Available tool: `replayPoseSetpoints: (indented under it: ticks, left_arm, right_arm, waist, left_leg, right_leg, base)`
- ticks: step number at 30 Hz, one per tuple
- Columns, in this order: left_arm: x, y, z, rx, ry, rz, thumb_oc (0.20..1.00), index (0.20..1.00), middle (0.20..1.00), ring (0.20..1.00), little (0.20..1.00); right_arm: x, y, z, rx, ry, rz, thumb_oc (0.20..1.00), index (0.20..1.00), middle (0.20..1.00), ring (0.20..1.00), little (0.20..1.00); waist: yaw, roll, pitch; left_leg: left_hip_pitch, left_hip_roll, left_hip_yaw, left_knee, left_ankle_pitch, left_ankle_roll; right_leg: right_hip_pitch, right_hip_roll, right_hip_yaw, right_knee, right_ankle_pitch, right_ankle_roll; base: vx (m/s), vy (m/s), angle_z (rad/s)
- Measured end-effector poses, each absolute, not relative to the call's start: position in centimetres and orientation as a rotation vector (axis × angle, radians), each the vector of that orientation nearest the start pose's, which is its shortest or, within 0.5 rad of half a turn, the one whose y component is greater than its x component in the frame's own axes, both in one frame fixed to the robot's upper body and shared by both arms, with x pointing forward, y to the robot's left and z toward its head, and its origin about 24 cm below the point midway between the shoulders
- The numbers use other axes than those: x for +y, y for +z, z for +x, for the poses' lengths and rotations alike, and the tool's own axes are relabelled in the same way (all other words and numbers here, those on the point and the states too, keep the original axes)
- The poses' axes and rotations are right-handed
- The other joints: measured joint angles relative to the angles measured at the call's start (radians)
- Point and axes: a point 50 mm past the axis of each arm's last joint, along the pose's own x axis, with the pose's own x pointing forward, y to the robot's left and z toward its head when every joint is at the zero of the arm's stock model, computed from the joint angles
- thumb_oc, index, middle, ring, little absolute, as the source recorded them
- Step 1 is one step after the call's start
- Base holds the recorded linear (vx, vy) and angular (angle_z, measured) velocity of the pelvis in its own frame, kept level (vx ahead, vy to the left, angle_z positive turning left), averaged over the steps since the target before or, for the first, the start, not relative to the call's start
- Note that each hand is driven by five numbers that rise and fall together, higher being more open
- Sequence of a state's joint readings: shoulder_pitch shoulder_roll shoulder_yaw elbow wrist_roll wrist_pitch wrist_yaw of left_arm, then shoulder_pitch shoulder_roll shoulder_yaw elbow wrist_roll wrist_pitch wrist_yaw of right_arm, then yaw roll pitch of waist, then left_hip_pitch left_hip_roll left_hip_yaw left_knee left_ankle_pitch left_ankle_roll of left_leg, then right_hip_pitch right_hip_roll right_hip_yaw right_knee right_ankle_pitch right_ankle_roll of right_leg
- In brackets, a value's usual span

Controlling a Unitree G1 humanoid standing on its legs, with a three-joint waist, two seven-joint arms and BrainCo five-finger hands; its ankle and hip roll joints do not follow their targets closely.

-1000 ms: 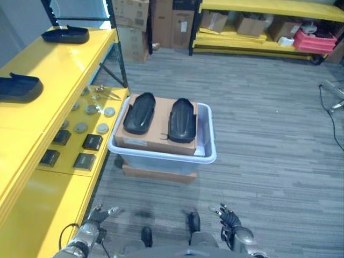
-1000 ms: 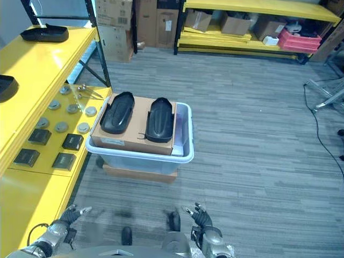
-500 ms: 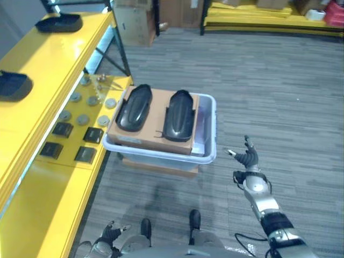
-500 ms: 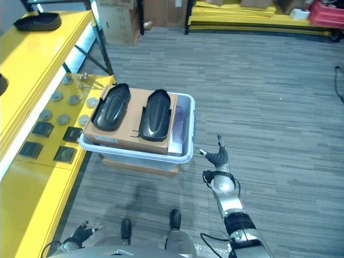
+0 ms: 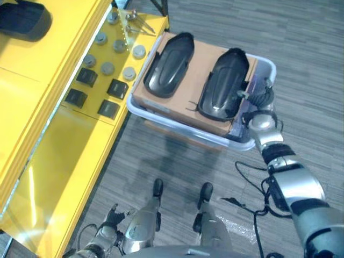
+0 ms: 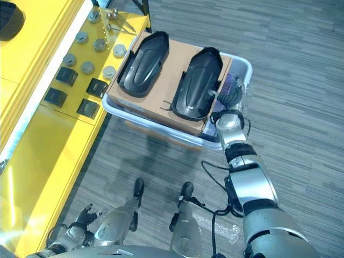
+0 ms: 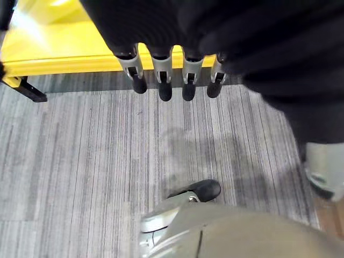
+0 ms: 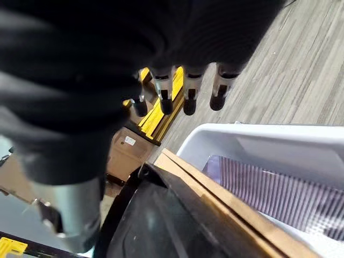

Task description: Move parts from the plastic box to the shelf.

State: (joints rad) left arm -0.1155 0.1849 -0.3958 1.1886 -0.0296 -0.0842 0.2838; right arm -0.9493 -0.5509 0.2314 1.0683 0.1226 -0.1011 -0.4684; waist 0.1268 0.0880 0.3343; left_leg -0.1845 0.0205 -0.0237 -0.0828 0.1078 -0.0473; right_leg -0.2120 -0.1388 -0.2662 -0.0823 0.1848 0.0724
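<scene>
A pale plastic box [image 5: 269,65] on the floor holds a brown cardboard box [image 5: 196,70] with two black moulded parts lying side by side, one [image 5: 169,64] nearer the shelf and one [image 5: 223,83] nearer my right arm. My right hand [image 5: 261,100] hovers open at the box's right end, beside the second part, holding nothing. In the right wrist view its straight fingers [image 8: 188,91] reach over the box wall [image 8: 269,142] and the part's edge [image 8: 156,220]. My left hand [image 5: 112,215] hangs low and open, its fingers [image 7: 161,80] above the floor.
The yellow shelf [image 5: 32,123] runs along the left, with another black part [image 5: 21,16] on its upper level. Its lower level carries small black squares [image 5: 107,107], round discs [image 5: 129,72] and metal pieces. A purple striped item [image 8: 279,193] lies inside the box.
My right arm has risen from low by my body out to the box's right end. The camera has tipped down and closer to the box. The left hand stays low.
</scene>
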Motion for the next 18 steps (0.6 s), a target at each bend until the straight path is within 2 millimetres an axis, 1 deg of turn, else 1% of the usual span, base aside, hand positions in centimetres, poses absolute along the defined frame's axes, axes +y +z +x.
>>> replayPoseSetpoints:
  ticks: [2,4,6,7,9,10,11,14,18]
  left_arm:
    - [19.0,-14.3,16.0,0.907,0.014,0.511,1.0,1.0,1.0,1.0,1.0]
    - [18.8,-14.2,16.2,0.899,0.013,0.501,1.0,1.0,1.0,1.0,1.0]
    - [18.5,-14.1,16.7,0.881,-0.011,0.511,1.0,1.0,1.0,1.0,1.0]
    - [18.2,-14.0,17.0,0.869,-0.017,0.505,1.0,1.0,1.0,1.0,1.0]
    - [18.0,-13.8,17.2,0.86,-0.022,0.5,1.0,1.0,1.0,1.0,1.0]
    - [18.0,-13.8,17.3,0.859,-0.023,0.499,1.0,1.0,1.0,1.0,1.0]
    - [18.0,-13.8,17.3,0.858,-0.023,0.499,1.0,1.0,1.0,1.0,1.0]
    - [17.8,-13.7,17.5,0.854,-0.043,0.489,1.0,1.0,1.0,1.0,1.0]
    - [17.7,-13.7,17.5,0.852,-0.048,0.486,1.0,1.0,1.0,1.0,1.0]
  right_arm:
    - [-28.7,16.5,38.9,-0.043,-0.614,-0.538,1.0,1.0,1.0,1.0,1.0]
    - [-29.1,16.3,38.8,-0.018,-0.628,-0.537,1.0,1.0,1.0,1.0,1.0]
    - [-30.3,15.8,38.6,0.071,-0.661,-0.572,1.0,1.0,1.0,1.0,1.0]
    - [-31.2,15.5,38.2,0.123,-0.677,-0.582,1.0,1.0,1.0,1.0,1.0]
    - [-31.6,14.8,37.9,0.188,-0.674,-0.588,1.0,1.0,1.0,1.0,1.0]
    - [-31.6,14.6,37.9,0.205,-0.665,-0.588,0.947,0.947,0.947,0.947,0.947]
    - [-31.6,14.7,38.0,0.21,-0.654,-0.59,0.2,0.2,0.2,0.2,0.2]
    - [-31.9,14.7,37.9,0.234,-0.611,-0.641,0.2,0.2,0.2,0.2,0.2]
    - [-32.4,14.3,37.6,0.252,-0.623,-0.613,0.2,0.2,0.2,0.2,0.2]
  waist:
    - [0.007,0.0,0.006]
    - [0.019,0.001,0.007]
    - [0.032,0.012,0.012]
    - [0.037,0.024,0.019]
    - [0.042,0.031,0.023]
    - [0.044,0.031,0.023]
    - [0.043,0.031,0.023]
    - [0.043,0.032,0.022]
    - [0.041,0.033,0.021]
  left_leg:
    - [-0.026,-0.002,-0.02,0.0,0.007,-0.001]
    - [-0.036,-0.003,-0.026,0.0,0.009,0.0]
    - [-0.049,-0.006,-0.035,0.0,0.013,-0.002]
    - [-0.06,-0.009,-0.052,0.0,0.019,0.0]
    - [-0.065,-0.01,-0.061,0.0,0.021,0.0]
    - [-0.064,-0.01,-0.063,0.0,0.022,0.0]
    - [-0.064,-0.01,-0.065,0.0,0.023,-0.001]
    - [-0.06,-0.01,-0.085,0.0,0.03,-0.009]
    - [-0.055,-0.011,-0.092,0.0,0.035,-0.007]
  right_leg:
    - [-0.015,-0.002,-0.021,0.0,-0.001,0.001]
    - [-0.021,-0.004,-0.024,0.0,-0.001,0.001]
    - [-0.028,-0.008,-0.034,0.0,-0.001,0.001]
    - [-0.029,-0.011,-0.05,0.0,-0.001,0.001]
    - [-0.029,-0.012,-0.06,0.0,-0.001,0.002]
    - [-0.028,-0.012,-0.063,0.0,-0.001,0.002]
    - [-0.027,-0.012,-0.066,0.0,-0.001,0.002]
    - [-0.013,-0.011,-0.081,0.0,-0.004,0.005]
    - [-0.002,-0.012,-0.088,0.0,-0.005,0.005]
  base:
    - [0.0,0.015,0.27]
    - [-0.01,0.02,0.12]
    - [-0.01,0.011,0.16]
    - [0.0,0.022,0.28]
    - [0.02,0.011,0.19]
    - [0.03,-0.018,0.08]
    - [0.03,-0.021,0.07]
    - [0.02,-0.006,0.15]
    - [0.02,0.009,0.08]
